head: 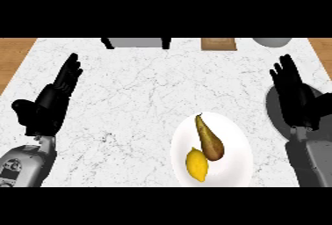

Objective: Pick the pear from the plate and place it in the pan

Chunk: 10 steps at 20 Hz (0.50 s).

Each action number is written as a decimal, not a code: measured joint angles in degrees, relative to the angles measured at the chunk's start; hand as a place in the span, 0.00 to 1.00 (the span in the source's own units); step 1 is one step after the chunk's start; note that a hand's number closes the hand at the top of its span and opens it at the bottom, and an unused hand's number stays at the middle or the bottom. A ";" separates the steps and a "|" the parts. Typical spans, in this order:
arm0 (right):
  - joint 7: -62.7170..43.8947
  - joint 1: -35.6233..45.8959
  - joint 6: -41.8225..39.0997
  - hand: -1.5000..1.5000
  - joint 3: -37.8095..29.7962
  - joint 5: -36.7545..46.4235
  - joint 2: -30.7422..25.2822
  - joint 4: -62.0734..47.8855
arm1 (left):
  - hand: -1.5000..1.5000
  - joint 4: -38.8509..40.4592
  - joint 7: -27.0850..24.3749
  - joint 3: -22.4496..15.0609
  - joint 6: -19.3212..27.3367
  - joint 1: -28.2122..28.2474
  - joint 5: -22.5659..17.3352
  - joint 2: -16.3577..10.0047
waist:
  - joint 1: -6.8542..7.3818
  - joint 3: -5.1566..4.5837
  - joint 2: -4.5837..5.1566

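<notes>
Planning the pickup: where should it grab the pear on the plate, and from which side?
Grip the pear at its broad near end, probably, with the right hand from the right: the neck tapers thin and the lemon crowds its left.

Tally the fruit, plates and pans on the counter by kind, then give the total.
pear: 1
lemon: 1
plate: 1
pan, partly behind the right hand: 1
Total: 4
</notes>
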<state>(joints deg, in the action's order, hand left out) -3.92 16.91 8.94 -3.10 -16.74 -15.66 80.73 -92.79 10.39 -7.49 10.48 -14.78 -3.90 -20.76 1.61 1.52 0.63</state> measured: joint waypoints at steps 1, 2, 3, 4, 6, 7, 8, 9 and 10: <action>0.62 0.30 -1.69 1.00 0.40 -0.67 0.13 0.19 | 0.50 0.38 -0.39 0.51 -0.06 0.36 0.00 -0.21 | -0.25 -0.29 -0.11; 1.38 1.35 -4.07 1.00 1.12 -1.54 0.20 0.55 | 0.50 0.53 -0.50 0.89 -0.04 0.63 -0.37 -0.05 | -0.17 -0.54 -0.19; 2.18 2.66 -6.80 1.00 2.43 -2.19 0.35 1.16 | 0.50 0.76 -0.34 0.91 0.23 0.78 -0.68 0.55 | 0.08 -0.73 -0.22; 3.17 4.30 -9.64 1.00 3.82 -2.98 0.67 2.19 | 0.50 0.99 -0.19 1.05 0.50 0.90 -1.13 1.18 | 0.52 -0.88 -0.26; 5.34 7.92 -16.11 1.00 6.85 -4.72 1.04 4.70 | 0.50 1.46 0.35 1.64 0.80 0.69 -2.40 2.21 | 1.64 -1.08 -0.32; 6.31 8.90 -18.55 1.00 8.32 -2.71 -1.07 5.42 | 0.50 1.71 0.59 1.88 0.88 1.25 -3.28 2.92 | 1.64 -1.25 -0.39; 8.40 8.53 -20.70 1.00 9.57 -0.63 -2.71 5.90 | 0.50 1.93 0.91 2.48 0.76 1.81 -4.37 3.28 | 1.28 -1.34 -0.41; 11.92 7.68 -22.50 1.00 9.61 1.02 -4.34 6.26 | 0.50 2.05 0.96 3.02 0.69 2.44 -5.26 3.62 | 0.82 -1.35 -0.39; 15.77 6.79 -23.98 1.00 9.78 2.85 -5.68 6.88 | 0.50 2.30 1.23 3.61 0.74 2.72 -5.96 3.81 | 0.32 -1.34 -0.38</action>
<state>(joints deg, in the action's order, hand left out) 11.85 23.70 -15.03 6.69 -13.89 -21.34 87.61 -90.49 11.62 -3.88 11.22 -12.05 -9.86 -16.95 1.93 0.18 0.25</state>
